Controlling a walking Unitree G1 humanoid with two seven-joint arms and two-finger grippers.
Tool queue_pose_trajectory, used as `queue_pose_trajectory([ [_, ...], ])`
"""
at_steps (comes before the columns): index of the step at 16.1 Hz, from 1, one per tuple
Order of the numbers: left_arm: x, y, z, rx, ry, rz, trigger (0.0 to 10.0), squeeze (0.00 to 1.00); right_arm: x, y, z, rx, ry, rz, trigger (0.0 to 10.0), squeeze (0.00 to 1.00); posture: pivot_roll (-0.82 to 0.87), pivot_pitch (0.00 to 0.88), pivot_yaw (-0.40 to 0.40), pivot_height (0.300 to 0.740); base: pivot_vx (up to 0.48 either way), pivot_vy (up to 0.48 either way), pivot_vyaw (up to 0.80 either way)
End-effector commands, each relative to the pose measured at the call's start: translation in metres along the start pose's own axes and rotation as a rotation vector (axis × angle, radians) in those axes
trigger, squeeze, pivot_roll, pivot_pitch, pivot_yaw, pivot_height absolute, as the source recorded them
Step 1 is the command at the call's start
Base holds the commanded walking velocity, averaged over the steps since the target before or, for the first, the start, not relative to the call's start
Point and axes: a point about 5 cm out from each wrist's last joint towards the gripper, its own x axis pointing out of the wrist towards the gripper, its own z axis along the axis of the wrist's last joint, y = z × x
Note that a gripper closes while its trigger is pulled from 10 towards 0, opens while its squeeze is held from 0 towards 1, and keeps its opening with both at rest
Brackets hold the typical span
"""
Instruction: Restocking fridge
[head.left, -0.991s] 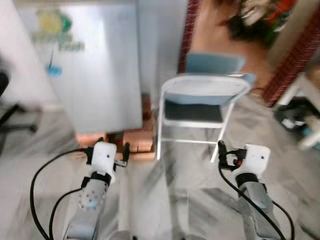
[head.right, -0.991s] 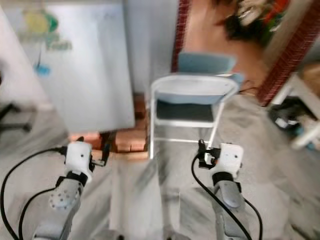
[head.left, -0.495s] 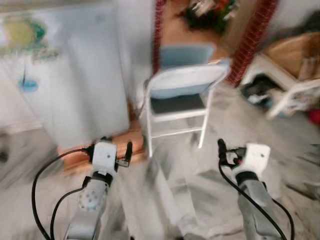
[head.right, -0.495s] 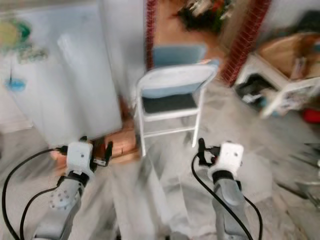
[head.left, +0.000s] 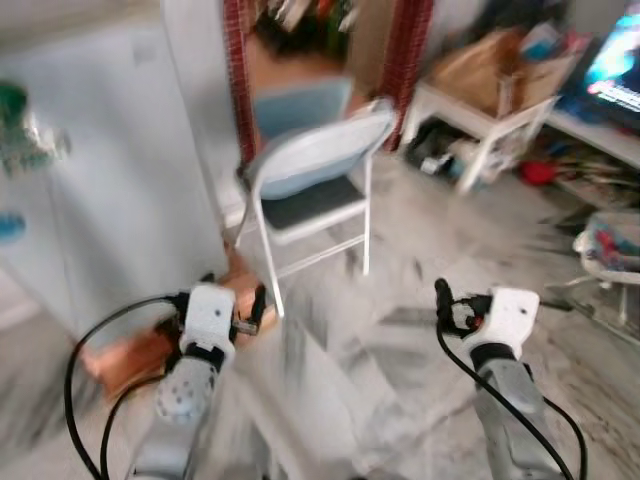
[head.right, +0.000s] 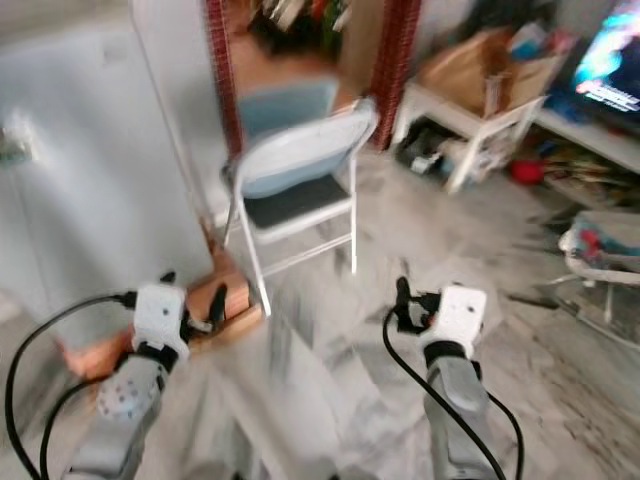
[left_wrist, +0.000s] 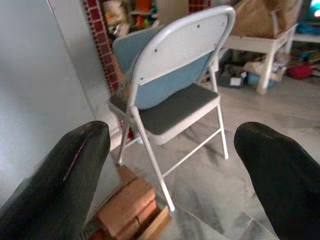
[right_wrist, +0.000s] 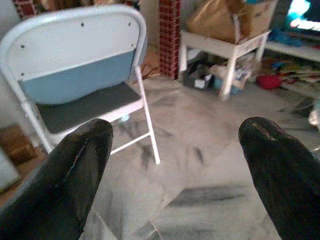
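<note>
The grey fridge (head.left: 100, 190) stands shut at the left, blurred, with coloured stickers on its door. My left gripper (head.left: 232, 297) is held low in front of it, open, with nothing between the fingers (left_wrist: 75, 165). My right gripper (head.left: 462, 300) is raised at the same height over the marble floor (head.left: 400, 330); in the right wrist view its fingers (right_wrist: 280, 165) stand wide apart and empty. Both wrist views look past the fingers at a white and blue folding chair (left_wrist: 170, 85).
The folding chair (head.left: 310, 170) stands just right of the fridge. Bricks (head.left: 130, 350) lie on the floor at the fridge's base. A cluttered white low table (head.left: 485, 110) stands at the right and a lit screen (head.left: 618, 60) at the far right. Red brick pillars (head.left: 408, 50) frame a doorway behind.
The whole picture has swung to the right: fridge and chair slid left in view, while the white table and screen came in. Both arms keep their pose, fingers apart.
</note>
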Motion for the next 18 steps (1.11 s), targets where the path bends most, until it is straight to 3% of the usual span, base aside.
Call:
queue_pose_trajectory([
  [1,-0.001,0.005,-0.002,0.008,0.008,0.013,10.0,0.0,0.003,0.007,0.003,0.009,-0.011,0.021,10.0,0.0,0.1,0.042,-0.023,0.74,0.0,0.48,-0.8],
  [5,0.004,0.006,0.0,0.031,-0.001,0.004,10.0,0.0,0.005,0.001,0.006,-0.004,-0.023,0.003,10.0,0.0,0.11,0.036,-0.042,0.74,0.0,0.24,-0.8],
  [7,-0.007,0.016,-0.005,0.051,0.009,0.058,10.0,0.0,-0.004,-0.007,0.0,-0.024,0.002,0.002,10.0,0.0,0.11,0.054,-0.053,0.74,0.0,0.0,-0.8],
  [12,-0.034,0.026,-0.012,0.08,0.026,0.16,10.0,0.0,-0.01,-0.01,-0.004,-0.061,0.019,0.026,10.0,0.0,0.14,0.072,-0.067,0.74,0.0,0.0,0.0],
  [18,-0.031,0.04,-0.011,0.111,0.028,0.212,10.0,0.0,-0.005,-0.022,-0.002,-0.11,0.014,-0.052,10.0,0.0,0.14,0.046,-0.057,0.74,0.0,0.0,0.0],
])
